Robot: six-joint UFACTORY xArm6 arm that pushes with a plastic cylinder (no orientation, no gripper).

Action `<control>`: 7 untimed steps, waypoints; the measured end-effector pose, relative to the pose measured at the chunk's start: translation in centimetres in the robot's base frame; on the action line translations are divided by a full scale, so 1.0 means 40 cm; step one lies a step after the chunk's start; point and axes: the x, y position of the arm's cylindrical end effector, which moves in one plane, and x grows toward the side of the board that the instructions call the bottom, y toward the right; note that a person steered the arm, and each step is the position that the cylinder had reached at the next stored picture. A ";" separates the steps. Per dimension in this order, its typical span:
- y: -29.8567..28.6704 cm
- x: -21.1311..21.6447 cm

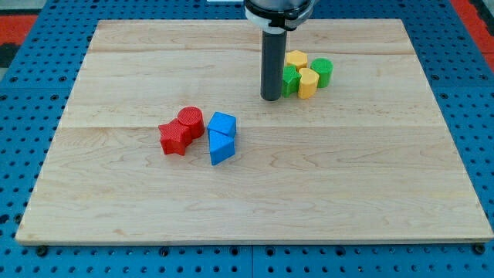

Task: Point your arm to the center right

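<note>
My tip (271,97) rests on the wooden board (247,201) above the view's centre. It stands just left of a cluster of blocks: a green block (291,80) touching or nearly touching the rod, a yellow block (308,83) to its right, another yellow block (296,59) behind, and a green cylinder (322,71) at the cluster's right. Lower left of the tip lie a red cylinder (190,121), a red star-shaped block (174,138), a blue block (222,124) and a blue wedge-shaped block (221,147).
The board lies on a blue pegboard table (31,255). The arm's dark body (278,11) enters from the view's top above the rod.
</note>
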 end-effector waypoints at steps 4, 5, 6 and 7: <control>0.020 0.133; 0.038 0.092; 0.040 0.090; 0.040 0.093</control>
